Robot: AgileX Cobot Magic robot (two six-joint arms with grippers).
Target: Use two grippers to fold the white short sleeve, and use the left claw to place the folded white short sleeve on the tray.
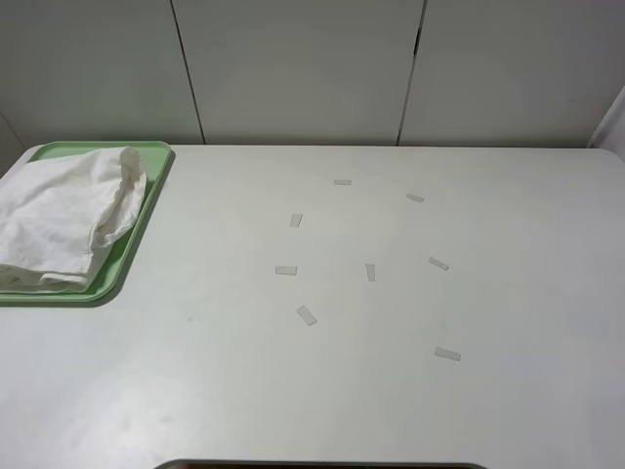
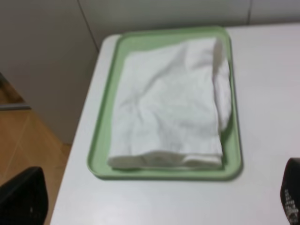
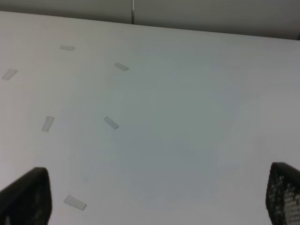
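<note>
Table, tray, rumpled folded shirt

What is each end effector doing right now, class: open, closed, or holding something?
Left end effector: open, holding nothing.
Right end effector: open, holding nothing.

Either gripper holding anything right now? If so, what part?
Nothing held. Both grippers' fingers are spread wide with nothing between them. The folded white short sleeve lies on the green tray.

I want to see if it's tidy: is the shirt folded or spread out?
Folded. The shirt lies in a bunched rectangle inside the tray, layers showing at one edge.
</note>
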